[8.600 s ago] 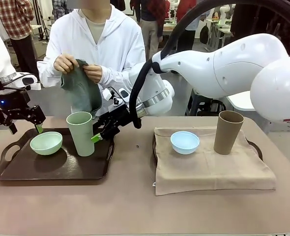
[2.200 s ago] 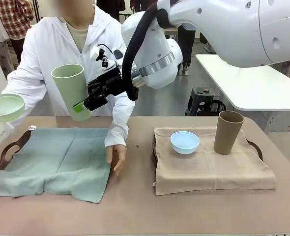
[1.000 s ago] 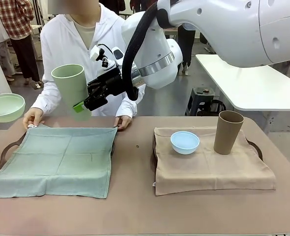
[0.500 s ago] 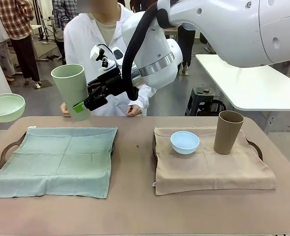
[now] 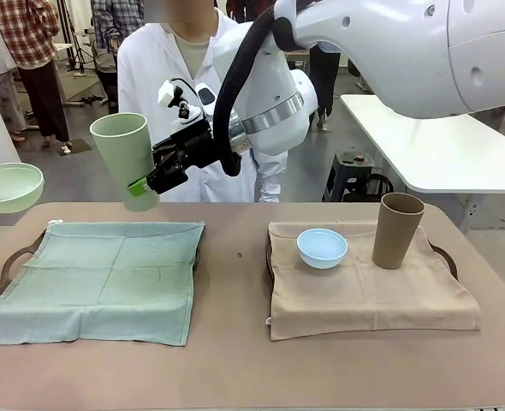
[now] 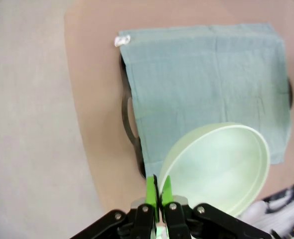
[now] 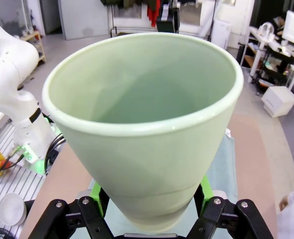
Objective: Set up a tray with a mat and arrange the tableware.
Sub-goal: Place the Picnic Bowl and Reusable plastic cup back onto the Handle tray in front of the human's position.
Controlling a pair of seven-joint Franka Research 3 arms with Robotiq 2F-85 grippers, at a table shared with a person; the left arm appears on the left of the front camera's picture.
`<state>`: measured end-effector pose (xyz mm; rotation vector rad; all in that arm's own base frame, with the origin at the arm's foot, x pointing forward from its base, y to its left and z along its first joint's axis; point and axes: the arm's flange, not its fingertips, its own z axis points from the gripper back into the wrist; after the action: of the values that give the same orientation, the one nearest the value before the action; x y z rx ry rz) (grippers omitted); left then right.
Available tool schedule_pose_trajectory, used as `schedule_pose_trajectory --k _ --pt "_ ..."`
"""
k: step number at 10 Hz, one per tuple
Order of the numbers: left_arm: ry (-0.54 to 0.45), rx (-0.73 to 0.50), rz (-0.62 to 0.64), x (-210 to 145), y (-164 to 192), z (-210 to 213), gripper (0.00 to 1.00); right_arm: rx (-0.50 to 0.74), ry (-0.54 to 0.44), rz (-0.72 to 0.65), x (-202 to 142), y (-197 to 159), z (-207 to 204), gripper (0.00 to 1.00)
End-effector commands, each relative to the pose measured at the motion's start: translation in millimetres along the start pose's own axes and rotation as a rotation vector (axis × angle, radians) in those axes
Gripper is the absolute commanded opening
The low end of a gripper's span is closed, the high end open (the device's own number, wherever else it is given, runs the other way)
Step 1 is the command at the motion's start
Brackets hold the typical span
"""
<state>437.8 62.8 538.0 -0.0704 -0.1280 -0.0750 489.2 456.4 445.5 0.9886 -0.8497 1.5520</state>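
High over the left tray, my right gripper (image 5: 141, 184) is shut on the pale green tumbler (image 5: 126, 159), which tilts in the air; the tumbler (image 7: 142, 124) looms large between the fingers (image 7: 98, 191) in the right wrist view. My left gripper (image 6: 158, 186) is shut on the rim of the pale green bowl (image 6: 217, 167), held up at the far left, where the bowl (image 5: 9, 187) hangs over the tabletop. A green mat (image 5: 94, 278) covers the left tray (image 5: 13, 257). The light blue bowl (image 5: 322, 247) and tan-brown tumbler (image 5: 396, 229) stand on the beige mat (image 5: 368, 295).
A person in a white coat (image 5: 158, 86) stands back from the table's far side, behind my right arm (image 5: 270, 94). The right tray's handle (image 5: 445, 257) peeks from under the beige mat. Bare tabletop (image 5: 235, 282) lies between the two trays.
The person smoothed the green mat over the left tray, then drew both hands away and stood back. Both grippers have lifted the tumbler and bowl aloft and are moving now.
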Motion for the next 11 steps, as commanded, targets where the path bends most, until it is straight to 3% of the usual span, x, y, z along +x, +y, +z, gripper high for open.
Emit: schedule_pose_trajectory --k 1,4,8,9,10,11 --pt "0.051 -0.014 -0.017 24 6 -45 0.04 0.034 -0.145 -0.045 -49 -22 -4 0.81" --pt "0.088 -0.088 -0.048 43 2 -103 0.04 0.075 -0.167 -0.127 -105 -29 -28 0.81" --pt "0.121 -0.093 -0.034 56 -8 -138 0.04 0.142 -0.07 -0.148 -127 -22 -65 0.81" --pt "0.131 -0.067 -0.02 56 -10 -137 0.04 0.091 0.001 -0.161 -124 -21 -63 0.81" --pt "0.131 -0.077 -0.032 51 -8 -139 0.04 0.134 -0.108 -0.149 -134 -16 -64 0.81" --pt "0.131 -0.077 -0.032 51 -8 -139 0.04 0.134 -0.108 -0.149 -134 -16 -64 0.81"
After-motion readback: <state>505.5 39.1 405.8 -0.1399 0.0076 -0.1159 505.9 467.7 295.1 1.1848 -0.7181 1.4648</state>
